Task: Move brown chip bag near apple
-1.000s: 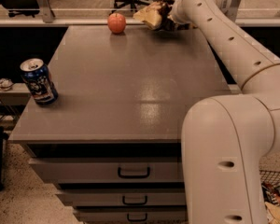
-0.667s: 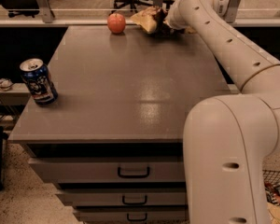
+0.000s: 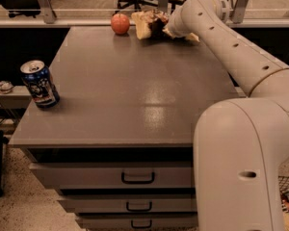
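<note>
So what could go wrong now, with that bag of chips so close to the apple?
The jaws, the robot's gripper, are at the brown chip bag, by the far edge of the table.
1. The apple is round and sits right beside the bag; a nudge could roll it off the back.
2. The bag itself lies near that edge, so it might slide over if shoved backward.

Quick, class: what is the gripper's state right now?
The gripper, at the far edge of the table by the chip bag: cannot be told.
</note>
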`<state>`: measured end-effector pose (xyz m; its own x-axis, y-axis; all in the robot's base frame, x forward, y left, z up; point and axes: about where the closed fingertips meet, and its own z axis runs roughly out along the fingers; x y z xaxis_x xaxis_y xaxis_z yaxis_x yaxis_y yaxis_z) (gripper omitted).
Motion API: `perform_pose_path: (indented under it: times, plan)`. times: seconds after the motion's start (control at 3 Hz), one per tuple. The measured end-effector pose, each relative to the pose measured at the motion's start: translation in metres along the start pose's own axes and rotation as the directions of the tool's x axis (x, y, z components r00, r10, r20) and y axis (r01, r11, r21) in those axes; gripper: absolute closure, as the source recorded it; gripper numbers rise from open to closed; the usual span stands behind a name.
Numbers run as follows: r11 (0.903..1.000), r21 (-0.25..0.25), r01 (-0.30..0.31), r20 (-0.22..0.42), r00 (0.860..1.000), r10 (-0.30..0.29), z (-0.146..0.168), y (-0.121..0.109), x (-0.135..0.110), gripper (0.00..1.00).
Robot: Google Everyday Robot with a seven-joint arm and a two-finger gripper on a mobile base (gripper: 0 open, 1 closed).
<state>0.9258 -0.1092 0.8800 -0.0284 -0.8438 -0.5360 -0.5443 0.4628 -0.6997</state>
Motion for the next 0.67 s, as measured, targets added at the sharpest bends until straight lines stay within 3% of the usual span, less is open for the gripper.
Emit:
perform_pose_path:
  times: [0.33,0.67]
  plan:
    - [1.0000,-0.007,-0.004,0.026,1.000,0.004,-0.007,0.003,-0.008,0.06]
    - [1.0000,0.003,-0.002,0.062,0.998,0.002,-0.022,-0.003,-0.019,0.00]
